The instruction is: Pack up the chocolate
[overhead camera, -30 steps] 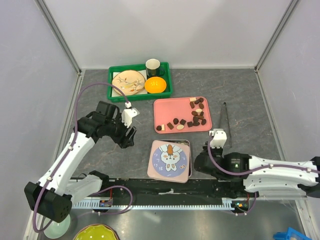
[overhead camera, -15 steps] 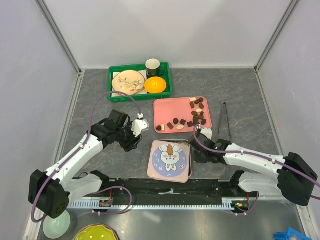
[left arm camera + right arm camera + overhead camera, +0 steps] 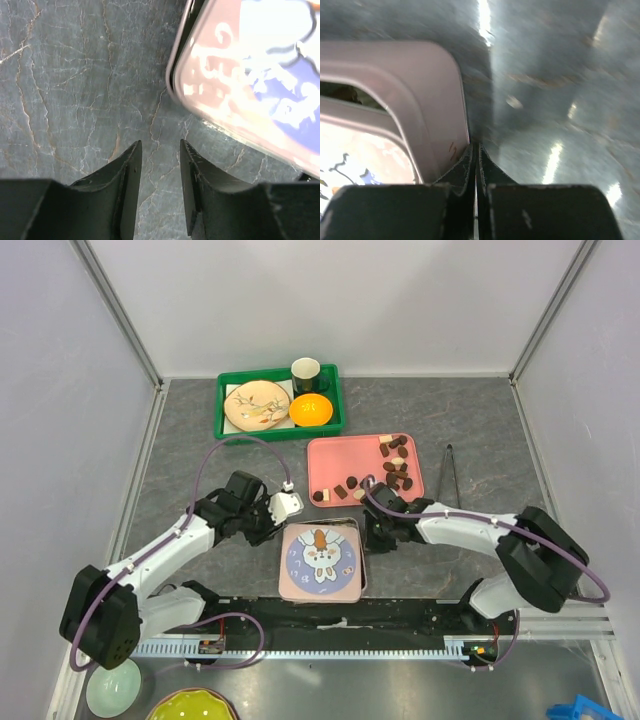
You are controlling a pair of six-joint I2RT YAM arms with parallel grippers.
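Observation:
The chocolate (image 3: 395,472), several brown and a few cream pieces, lies on the pink tray (image 3: 330,453). In front of the tray sits a pink tin whose cartoon lid (image 3: 320,560) is slid left off its base. My left gripper (image 3: 278,524) is at the tin's upper left corner. In the left wrist view it (image 3: 160,150) is open over bare table with nothing between the fingers, and the lid (image 3: 250,75) is just ahead to the right. My right gripper (image 3: 372,528) (image 3: 474,148) is shut, its tips against the tin's wall (image 3: 440,110).
A green tray (image 3: 228,379) at the back holds a patterned plate, an orange bowl (image 3: 311,410) and a dark cup (image 3: 306,372). Black tongs (image 3: 452,485) lie right of the pink tray. Bowls (image 3: 110,695) stand beyond the near rail at the lower left.
The right arm swung left to the tin's right side, and the lid has shifted left. My left gripper moved toward the tin's left corner and its jaws narrowed.

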